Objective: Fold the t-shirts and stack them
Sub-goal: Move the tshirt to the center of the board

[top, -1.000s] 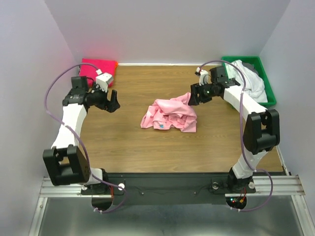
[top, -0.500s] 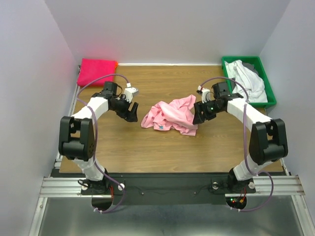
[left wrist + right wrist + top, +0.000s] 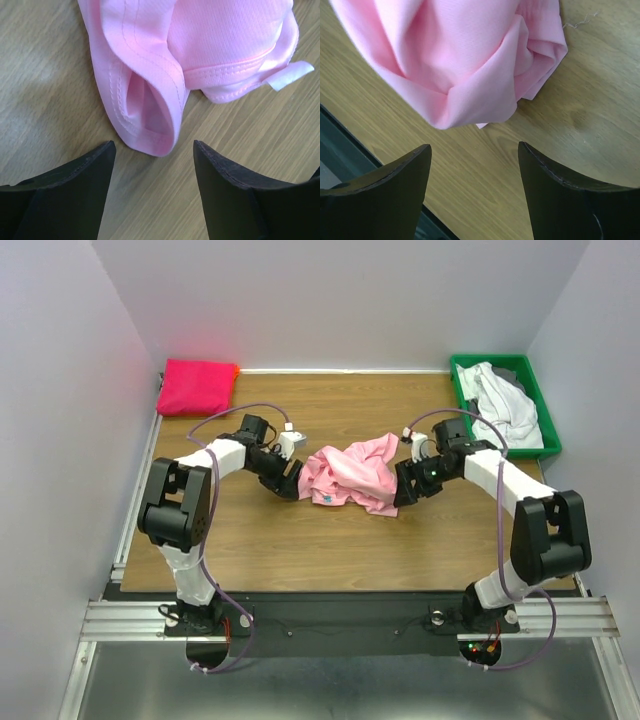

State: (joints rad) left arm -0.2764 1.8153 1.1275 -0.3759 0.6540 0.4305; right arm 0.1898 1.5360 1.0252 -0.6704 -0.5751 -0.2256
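1. The light pink t-shirt (image 3: 350, 473) lies crumpled mid-table (image 3: 300, 540).
2. The left hand (image 3: 152, 146) sits at the shirt's 9 o'clock edge, fingers spread wide, with the hem just ahead of them and nothing gripped.
3. The right hand (image 3: 474, 148) sits at its 3 o'clock edge, equally spread and empty.
4. The magenta t-shirt (image 3: 196, 387) lies folded at 10 o'clock.
5. A green bin (image 3: 470, 359) at 2 o'clock holds a white t-shirt (image 3: 500, 405).
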